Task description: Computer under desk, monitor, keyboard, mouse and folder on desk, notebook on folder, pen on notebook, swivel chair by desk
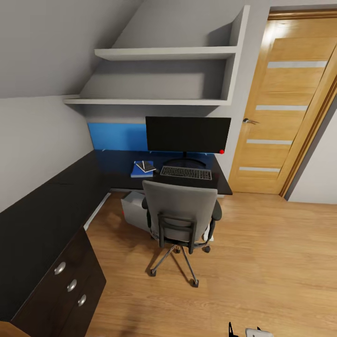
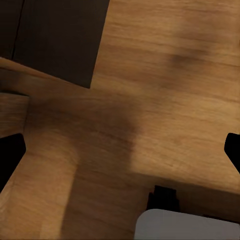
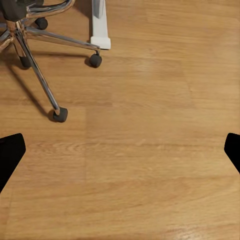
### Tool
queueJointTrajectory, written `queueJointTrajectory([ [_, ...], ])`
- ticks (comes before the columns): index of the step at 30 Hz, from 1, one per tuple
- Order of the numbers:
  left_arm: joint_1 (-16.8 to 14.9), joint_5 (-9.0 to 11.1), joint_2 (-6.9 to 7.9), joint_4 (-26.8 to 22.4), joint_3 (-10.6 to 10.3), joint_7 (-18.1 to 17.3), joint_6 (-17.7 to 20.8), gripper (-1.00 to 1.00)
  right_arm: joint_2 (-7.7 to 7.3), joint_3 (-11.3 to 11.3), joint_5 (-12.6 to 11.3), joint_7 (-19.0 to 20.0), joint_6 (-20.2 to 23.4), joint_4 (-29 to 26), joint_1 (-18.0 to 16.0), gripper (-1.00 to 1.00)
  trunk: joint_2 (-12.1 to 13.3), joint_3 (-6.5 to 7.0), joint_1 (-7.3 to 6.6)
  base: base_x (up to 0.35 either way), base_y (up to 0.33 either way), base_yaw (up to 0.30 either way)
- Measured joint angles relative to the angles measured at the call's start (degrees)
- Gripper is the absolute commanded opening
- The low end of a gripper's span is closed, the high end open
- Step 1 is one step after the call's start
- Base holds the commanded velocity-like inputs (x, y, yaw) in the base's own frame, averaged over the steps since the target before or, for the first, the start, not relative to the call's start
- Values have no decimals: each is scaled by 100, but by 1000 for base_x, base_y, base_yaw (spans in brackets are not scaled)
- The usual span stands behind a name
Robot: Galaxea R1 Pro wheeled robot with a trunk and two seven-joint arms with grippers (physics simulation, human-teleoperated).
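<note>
The warm wood plank floor (image 1: pixel 262 262) lies nearest, and both wrist views look down on it. The left gripper (image 2: pixel 120 150) has its black fingertips (image 2: pixel 10 157) spread wide to the edges of its view with nothing between them, above bare planks and near the dark face of the drawer unit (image 2: pixel 55 35). The right gripper (image 3: pixel 120 150) is likewise spread wide and empty, its fingertips (image 3: pixel 10 152) over open floor, with the chrome star base and black castors of the grey padded swivel chair (image 3: pixel 35 35) well ahead of them beside a white desk leg (image 3: pixel 99 22). In the head view the large L-shaped desk with its glossy black top (image 1: pixel 42 206) runs along the left wall, its black drawer unit carrying round silver knobs (image 1: pixel 71 285). The chair (image 1: pixel 180 213) stands pushed up against the desk's far wing, its back to the camera. Just left of it, under the desk, is the light grey boxy computer tower (image 1: pixel 133 210). On the desktop beyond the chair lies the slim grey keyboard with dark keys (image 1: pixel 186 173), directly before the wide black monitor (image 1: pixel 188 134) on its round base. Left of the keyboard is the flat bright blue folder (image 1: pixel 136 171) with the small dark grey notebook (image 1: pixel 147 166) on top; whether the pen lies on it cannot be told. A blue back panel (image 1: pixel 117 135), pale grey wall shelves (image 1: pixel 164 54), a sloped ceiling and a light wooden door (image 1: pixel 285 107) close the room.
</note>
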Motion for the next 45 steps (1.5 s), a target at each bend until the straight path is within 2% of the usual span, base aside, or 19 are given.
queueJointTrajectory([
  [45, 35, 1, -36, 0, 0, -2, -22, 100, 0, 0, -1, 0, 0, 0, 0, 100, 0, 0, 0, 0, 0, 0],
])
